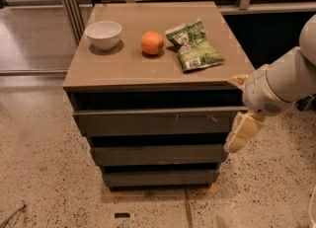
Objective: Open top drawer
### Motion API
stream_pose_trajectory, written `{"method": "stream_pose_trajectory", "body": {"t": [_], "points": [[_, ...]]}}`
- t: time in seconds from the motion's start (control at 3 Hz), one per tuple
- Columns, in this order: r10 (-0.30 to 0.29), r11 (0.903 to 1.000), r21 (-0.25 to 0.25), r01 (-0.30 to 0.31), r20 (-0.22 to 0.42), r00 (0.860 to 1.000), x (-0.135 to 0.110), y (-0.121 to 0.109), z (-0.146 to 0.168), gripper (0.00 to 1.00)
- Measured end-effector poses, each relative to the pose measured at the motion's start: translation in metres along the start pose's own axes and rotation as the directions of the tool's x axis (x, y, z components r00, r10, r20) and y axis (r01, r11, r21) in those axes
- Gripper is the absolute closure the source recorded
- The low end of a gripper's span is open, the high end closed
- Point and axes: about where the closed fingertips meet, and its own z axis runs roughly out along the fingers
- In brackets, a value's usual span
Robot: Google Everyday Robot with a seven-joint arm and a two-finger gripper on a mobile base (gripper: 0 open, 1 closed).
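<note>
The top drawer (148, 122) is the widest dark grey front of three, just under the tan cabinet top, with pale scratches right of centre. It stands slightly proud of the cabinet, with a dark gap above it. My gripper (241, 132), cream-coloured on a white arm, hangs at the drawer's right end, level with its front and overlapping its right edge.
On the cabinet top (123, 69) sit a white bowl (103, 34), an orange (152, 43) and a green snack bag (193, 50). Two narrower drawer fronts (158, 154) lie below. Speckled floor surrounds the cabinet; a metal rail and glass partition stand at the left.
</note>
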Motion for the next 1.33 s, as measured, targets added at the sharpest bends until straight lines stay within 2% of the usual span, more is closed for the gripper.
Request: {"method": "stream_pose_trajectory", "body": {"t": [0.33,0.67,1.33], "points": [[-0.007,0.9988,-0.048,0.009,0.046,0.999,-0.004,0.005,0.04,0.0],[-0.039,0.9943,-0.094,0.049,0.109,0.993,-0.012,0.013,0.093,0.0],[-0.045,0.9954,-0.08,0.054,0.103,0.994,-0.011,0.013,0.094,0.0]]}}
